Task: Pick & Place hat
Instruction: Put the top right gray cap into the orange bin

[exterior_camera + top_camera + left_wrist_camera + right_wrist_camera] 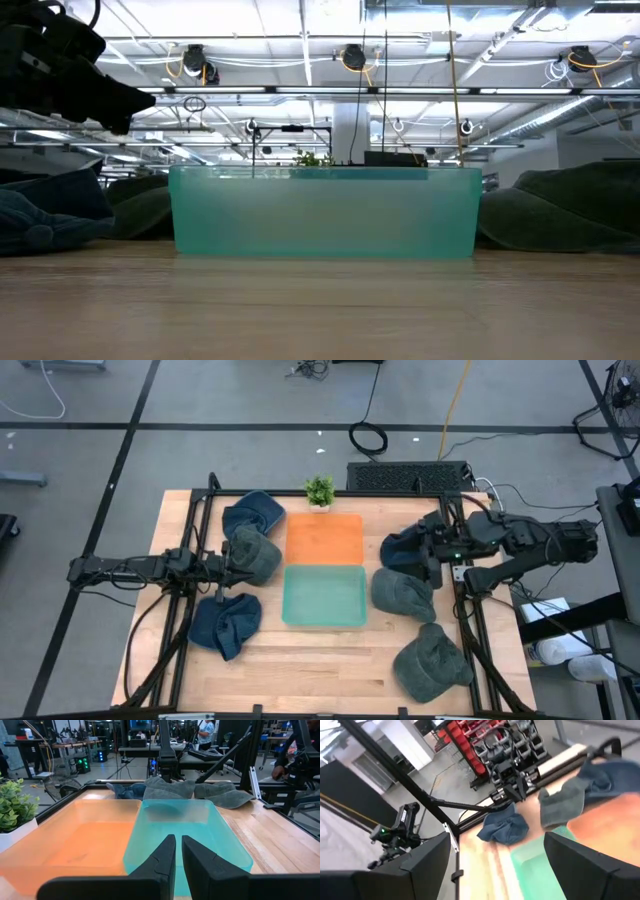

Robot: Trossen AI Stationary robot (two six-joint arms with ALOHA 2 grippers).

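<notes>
Several hats lie crown-up on the table around an orange tray (324,538) and a green tray (324,595). To the trays' left lie a blue hat (252,512), a grey-green hat (256,556) and another blue hat (225,624). To their right lie a dark blue hat (398,548) and two grey hats (402,592) (432,662). My left gripper (178,855) is shut and empty, held level above the grey-green hat and pointing across the trays. My right gripper (495,870) is wide open and empty, raised over the dark blue hat.
A small potted plant (319,491) stands at the far edge behind the orange tray. Black frame rails (190,600) (470,630) run along the table's left and right sides. A large black panel lies beyond the far edge. Bare wood (320,670) shows near the front.
</notes>
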